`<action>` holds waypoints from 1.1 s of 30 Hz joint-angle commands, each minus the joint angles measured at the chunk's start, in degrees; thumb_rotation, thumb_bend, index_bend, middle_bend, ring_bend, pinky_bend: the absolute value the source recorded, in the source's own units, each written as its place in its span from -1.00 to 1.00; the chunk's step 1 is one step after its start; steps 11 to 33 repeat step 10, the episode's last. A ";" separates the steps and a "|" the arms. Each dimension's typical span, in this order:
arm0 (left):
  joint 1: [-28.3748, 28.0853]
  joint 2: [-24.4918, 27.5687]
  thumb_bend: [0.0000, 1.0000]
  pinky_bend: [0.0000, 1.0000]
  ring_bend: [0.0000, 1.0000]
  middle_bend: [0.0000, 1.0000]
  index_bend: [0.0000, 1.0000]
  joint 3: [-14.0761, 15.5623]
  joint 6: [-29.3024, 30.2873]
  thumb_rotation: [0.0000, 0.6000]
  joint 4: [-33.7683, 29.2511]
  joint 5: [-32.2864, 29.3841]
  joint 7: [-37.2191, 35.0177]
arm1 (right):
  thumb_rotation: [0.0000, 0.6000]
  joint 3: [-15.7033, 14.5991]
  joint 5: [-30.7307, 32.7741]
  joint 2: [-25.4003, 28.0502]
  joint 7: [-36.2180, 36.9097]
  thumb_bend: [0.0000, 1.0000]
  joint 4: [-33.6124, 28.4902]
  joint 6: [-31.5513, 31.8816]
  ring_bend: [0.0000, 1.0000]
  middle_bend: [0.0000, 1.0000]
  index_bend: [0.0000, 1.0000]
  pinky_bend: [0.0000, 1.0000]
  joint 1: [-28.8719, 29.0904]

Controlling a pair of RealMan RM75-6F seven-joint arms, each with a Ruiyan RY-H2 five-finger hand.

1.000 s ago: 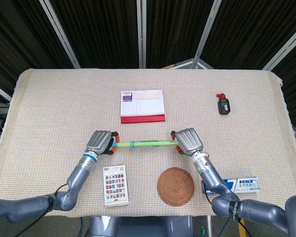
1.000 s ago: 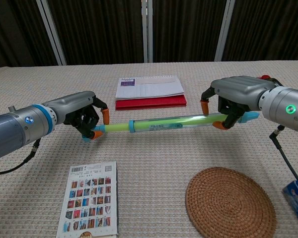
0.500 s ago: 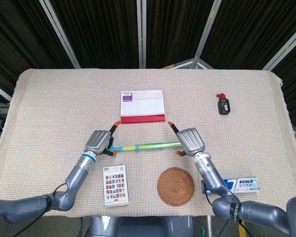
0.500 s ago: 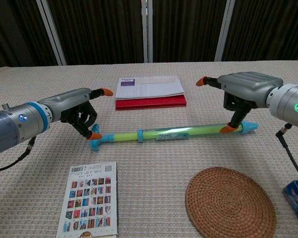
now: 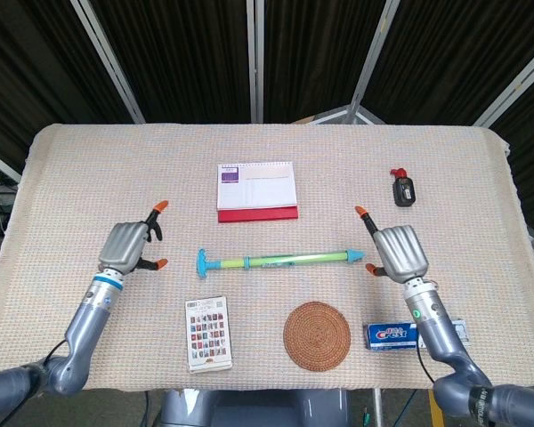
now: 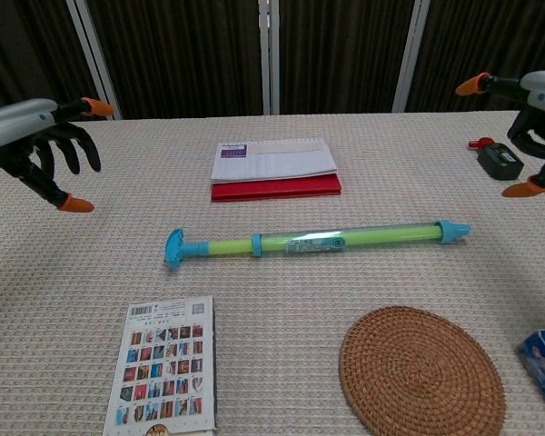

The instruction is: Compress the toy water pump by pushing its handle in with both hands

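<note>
Apparently finished: toy water pump [image 5: 276, 261] flat on the table, handle [image 6: 175, 247] mostly in. Left hand [image 5: 127, 245] and right hand [image 5: 400, 252] spread, empty, well apart from it.

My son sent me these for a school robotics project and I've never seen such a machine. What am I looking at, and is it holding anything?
It is a robot with two metal arms, each ending in a hand with orange fingertips. One picture looks down from its head, the other forward from its chest. The left hand and right hand are both open and hold nothing. Between them, on the cloth-covered table, lies a green and blue toy water pump. Around it are a desk calendar, a card of small pictures, a round woven coaster, a blue box and a small black device.
</note>
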 commanded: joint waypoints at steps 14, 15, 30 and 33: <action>15.62 14.73 -1.00 -1.00 -1.00 -1.00 -1.00 8.08 19.27 1.00 -14.42 9.54 -0.07 | 1.00 -6.54 -8.46 8.82 10.36 -1.00 -1.09 10.66 -1.00 -1.00 -1.00 -1.00 -11.39; 15.62 14.73 -1.00 -1.00 -1.00 -1.00 -1.00 8.08 19.27 1.00 -14.42 9.54 -0.07 | 1.00 -6.54 -8.46 8.82 10.36 -1.00 -1.09 10.66 -1.00 -1.00 -1.00 -1.00 -11.39; 15.62 14.73 -1.00 -1.00 -1.00 -1.00 -1.00 8.08 19.27 1.00 -14.42 9.54 -0.07 | 1.00 -6.54 -8.46 8.82 10.36 -1.00 -1.09 10.66 -1.00 -1.00 -1.00 -1.00 -11.39; 15.62 14.73 -1.00 -1.00 -1.00 -1.00 -1.00 8.08 19.27 1.00 -14.42 9.54 -0.07 | 1.00 -6.54 -8.46 8.82 10.36 -1.00 -1.09 10.66 -1.00 -1.00 -1.00 -1.00 -11.39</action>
